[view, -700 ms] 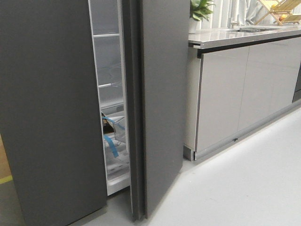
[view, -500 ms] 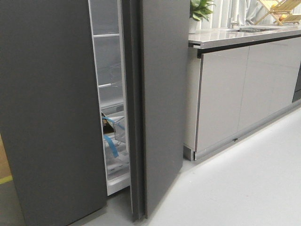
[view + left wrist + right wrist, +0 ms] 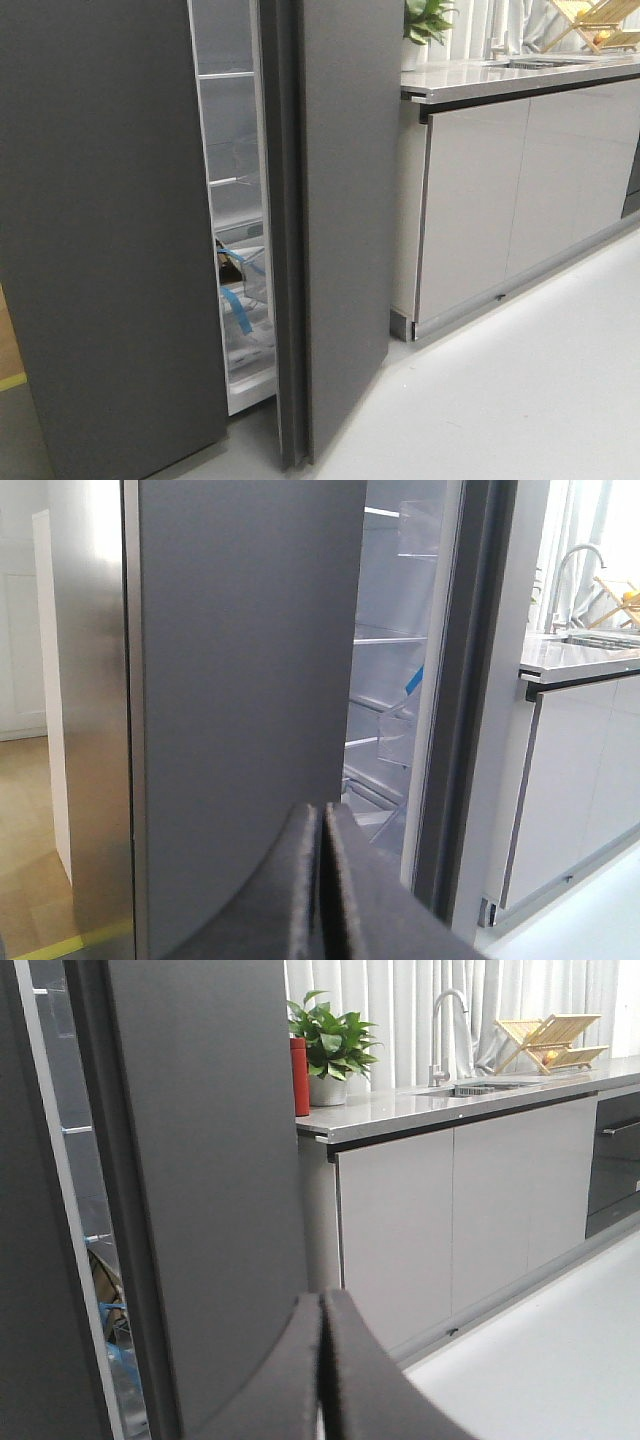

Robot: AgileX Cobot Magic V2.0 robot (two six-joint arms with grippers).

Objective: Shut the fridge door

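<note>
The fridge door (image 3: 345, 200) is a tall matte dark grey slab with a thick grooved edge. It stands ajar, swung out toward me, with a gap showing white shelves (image 3: 235, 180) and blue-taped items inside. It also shows in the left wrist view (image 3: 478, 680) and the right wrist view (image 3: 200, 1160). My left gripper (image 3: 322, 812) is shut and empty, in front of the other dark door (image 3: 240, 680). My right gripper (image 3: 322, 1302) is shut and empty, in front of the open door's outer face and apart from it. Neither gripper shows in the front view.
The other dark grey fridge door (image 3: 100, 250) at the left is closed. A counter (image 3: 520, 75) with glossy pale grey cabinet fronts (image 3: 470, 200) stands right of the fridge. It carries a plant (image 3: 330, 1045), a red canister (image 3: 299, 1075), a tap (image 3: 445, 1030) and a dish rack (image 3: 550, 1040). Pale floor (image 3: 520, 390) lies at the right.
</note>
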